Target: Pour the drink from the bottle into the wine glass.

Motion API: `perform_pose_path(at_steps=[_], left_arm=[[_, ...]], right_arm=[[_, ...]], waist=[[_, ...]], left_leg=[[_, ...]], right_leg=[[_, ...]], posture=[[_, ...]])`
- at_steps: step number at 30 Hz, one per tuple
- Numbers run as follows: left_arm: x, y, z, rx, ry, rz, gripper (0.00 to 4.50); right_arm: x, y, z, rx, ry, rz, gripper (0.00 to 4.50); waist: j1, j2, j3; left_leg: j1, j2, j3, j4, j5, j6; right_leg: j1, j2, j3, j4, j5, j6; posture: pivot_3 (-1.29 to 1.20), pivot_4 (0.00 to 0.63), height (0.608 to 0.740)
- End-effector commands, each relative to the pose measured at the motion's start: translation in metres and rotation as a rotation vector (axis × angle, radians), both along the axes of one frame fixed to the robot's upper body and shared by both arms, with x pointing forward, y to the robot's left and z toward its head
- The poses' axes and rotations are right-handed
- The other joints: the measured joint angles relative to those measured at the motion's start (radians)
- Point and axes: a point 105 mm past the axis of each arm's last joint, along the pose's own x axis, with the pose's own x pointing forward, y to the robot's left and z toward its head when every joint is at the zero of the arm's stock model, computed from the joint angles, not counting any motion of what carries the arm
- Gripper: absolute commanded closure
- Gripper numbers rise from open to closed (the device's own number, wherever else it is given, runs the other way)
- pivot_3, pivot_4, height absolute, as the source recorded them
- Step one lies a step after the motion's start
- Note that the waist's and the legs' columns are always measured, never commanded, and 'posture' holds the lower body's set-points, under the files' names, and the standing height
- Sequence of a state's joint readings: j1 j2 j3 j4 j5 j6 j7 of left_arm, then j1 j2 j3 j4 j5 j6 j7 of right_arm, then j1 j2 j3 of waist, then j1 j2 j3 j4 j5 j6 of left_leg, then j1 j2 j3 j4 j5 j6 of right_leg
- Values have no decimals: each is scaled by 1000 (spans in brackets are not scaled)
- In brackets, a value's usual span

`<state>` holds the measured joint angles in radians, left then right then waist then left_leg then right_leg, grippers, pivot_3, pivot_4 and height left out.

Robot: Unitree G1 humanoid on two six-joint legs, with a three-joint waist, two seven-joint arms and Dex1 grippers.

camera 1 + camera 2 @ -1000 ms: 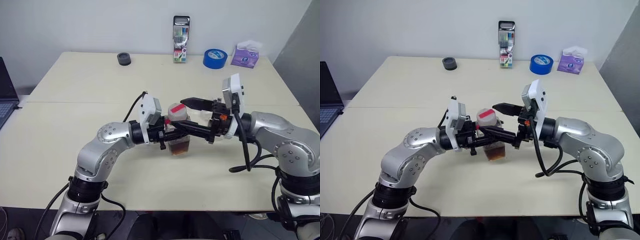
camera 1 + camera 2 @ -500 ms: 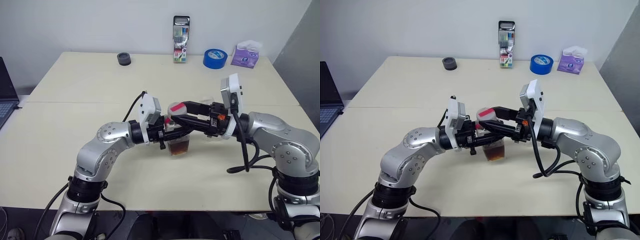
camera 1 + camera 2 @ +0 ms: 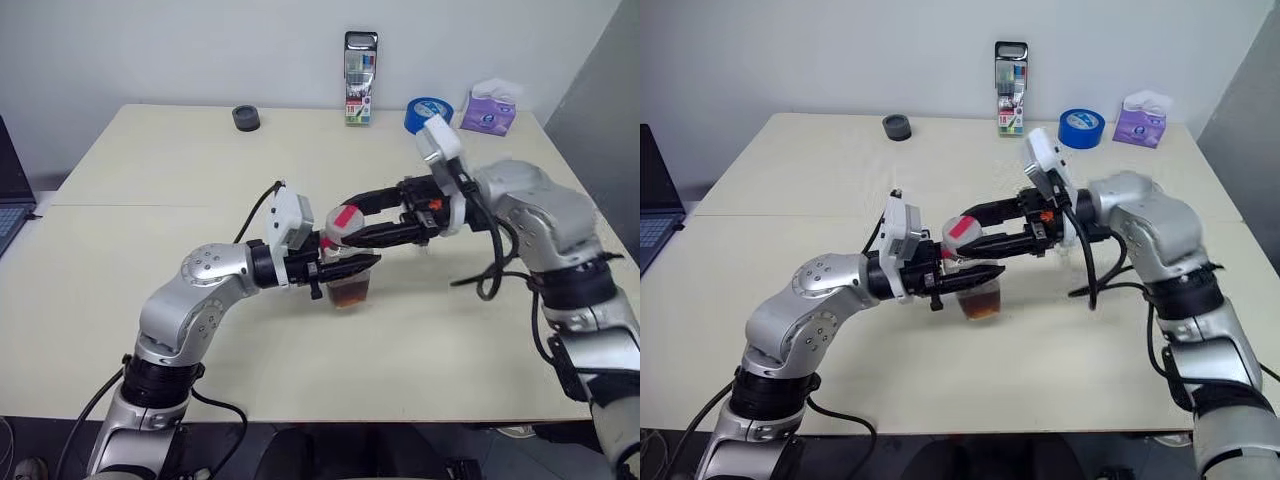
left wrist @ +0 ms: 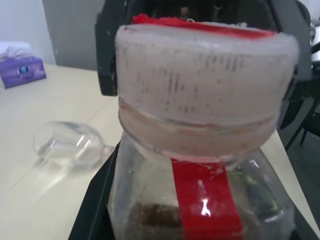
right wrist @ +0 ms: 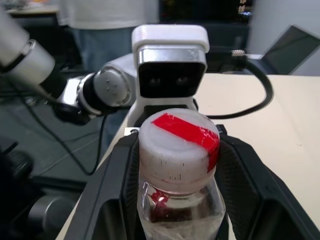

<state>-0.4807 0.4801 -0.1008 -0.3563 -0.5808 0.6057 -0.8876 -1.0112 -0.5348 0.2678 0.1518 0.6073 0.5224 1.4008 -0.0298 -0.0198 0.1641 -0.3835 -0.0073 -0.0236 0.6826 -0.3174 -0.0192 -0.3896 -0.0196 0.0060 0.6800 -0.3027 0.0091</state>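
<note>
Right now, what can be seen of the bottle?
The bottle is small, clear plastic, upright on the table, with dark reddish-brown drink in its lower part and a red stripe up its side. Its whitish cap, crossed by red tape, is on. The left gripper clamps the body; the right gripper clasps the cap.

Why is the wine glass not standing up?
It's tipped over: the wine glass lies on its side on the table. Why, the pictures don't show.

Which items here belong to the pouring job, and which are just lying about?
Job: bottle with its cap and drink; wine glass, lying on its side.

Lying about: marker pack, blue tape roll, tissue box, small black cylinder, laptop.
</note>
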Motion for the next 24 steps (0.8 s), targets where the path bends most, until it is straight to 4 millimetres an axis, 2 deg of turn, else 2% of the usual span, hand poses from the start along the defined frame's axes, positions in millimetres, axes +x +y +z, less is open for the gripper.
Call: perform_pose_path(at_steps=[1, 5, 7, 8, 12, 15, 24], left_arm=[[-28, -19, 16, -39, -64, -150, 2696], [-25, -17, 17, -45, -67, -129, 2696], [-24, -16, 17, -48, -68, -119, 2696], [-24, -16, 17, -48, -69, -115, 2696], [-20, -14, 17, -54, -71, -99, 2696], [-16, -13, 17, -58, -70, -84, 2696], [-8, -14, 18, -68, -76, -67, 2696]], right_arm=[[5, 1, 9, -26, -85, 16, 2218], [5, -16, 12, -40, -72, -17, 955], [1, -26, 11, -49, -58, -46, 168], [-1, -30, 11, -53, -49, -60, 14], [-22, -44, 6, -68, -5, -105, 14], [-38, -46, 4, -53, 31, -139, 14], [-39, -25, 18, 182, 60, -398, 14]], waist=[[4, 0, 0], [8, 0, 0], [7, 0, 0], [8, 0, 0], [12, 0, 0], [10, 0, 0], [5, 0, 0]], left_leg=[[0, 0, 0, 0, 0, 0], [-2, 0, -1, 2, 0, 0], [-2, 0, -1, 2, 0, 0], [-1, 0, -1, 2, 0, 0], [-2, 0, -1, 2, 0, 0], [-1, 0, -1, 1, 0, 0], [-1, 0, -1, 1, 0, 0]], right_leg=[[0, 0, 0, 0, 0, 0], [0, -1, -1, -1, 0, 0], [0, -1, -1, 0, 0, 0], [0, -1, -1, 0, 0, 0], [0, -1, -1, 0, 0, 0], [0, -1, -1, 0, 0, 0], [0, -1, -1, 1, 0, 0]], posture=[[0, 150, 740], [0, 150, 740], [0, 150, 740], [0, 150, 740], [0, 150, 740], [0, 150, 740], [0, 150, 740]])
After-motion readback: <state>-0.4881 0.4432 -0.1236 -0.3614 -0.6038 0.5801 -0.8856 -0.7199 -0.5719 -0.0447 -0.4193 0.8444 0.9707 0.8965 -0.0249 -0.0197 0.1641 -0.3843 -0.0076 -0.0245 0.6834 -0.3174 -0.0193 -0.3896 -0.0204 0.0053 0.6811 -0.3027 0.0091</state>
